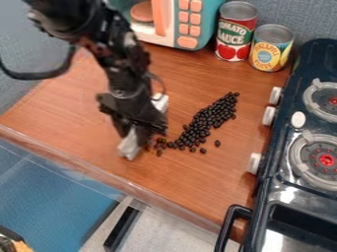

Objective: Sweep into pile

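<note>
"Just right of the gripper (145,130), the black beans (208,118) slant across the wooden counter (187,179), near left to far right."

"What's it got?"

"It looks closed on the white sweeper (129,146), with no slack that I can see."

"So how should it stroke?"

"I'd keep the sweeper's edge flat and nudge the thin near-left end toward the thick middle. Slowly, or beans may roll round its ends."

Fairly bright, soft light over the wooden counter (191,177).
White glare marks the glossy toy stove (279,142); paler highlights touch the tomato sauce can (236,32) lid, and tiny glints dot the black beans (209,118).
</note>
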Available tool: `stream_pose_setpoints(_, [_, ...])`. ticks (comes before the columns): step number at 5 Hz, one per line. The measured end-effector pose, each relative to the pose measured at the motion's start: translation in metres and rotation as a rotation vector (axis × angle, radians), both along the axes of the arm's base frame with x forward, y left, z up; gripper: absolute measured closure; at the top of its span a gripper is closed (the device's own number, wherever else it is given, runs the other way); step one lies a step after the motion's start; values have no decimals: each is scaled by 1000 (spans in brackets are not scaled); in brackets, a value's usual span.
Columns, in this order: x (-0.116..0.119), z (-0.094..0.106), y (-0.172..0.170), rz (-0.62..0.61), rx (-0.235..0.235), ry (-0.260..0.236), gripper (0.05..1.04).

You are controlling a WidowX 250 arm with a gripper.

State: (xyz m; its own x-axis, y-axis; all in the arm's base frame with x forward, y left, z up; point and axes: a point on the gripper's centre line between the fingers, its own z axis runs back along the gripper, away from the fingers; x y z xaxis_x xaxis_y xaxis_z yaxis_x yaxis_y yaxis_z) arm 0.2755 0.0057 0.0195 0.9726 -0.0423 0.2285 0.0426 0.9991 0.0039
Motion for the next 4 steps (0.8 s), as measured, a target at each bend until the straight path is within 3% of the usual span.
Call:
stream_pose_setpoints(2, [-1, 1, -24, 42, -50, 7, 732])
stream_pose_setpoints(4, [12, 2, -28, 151, -68, -4, 732])
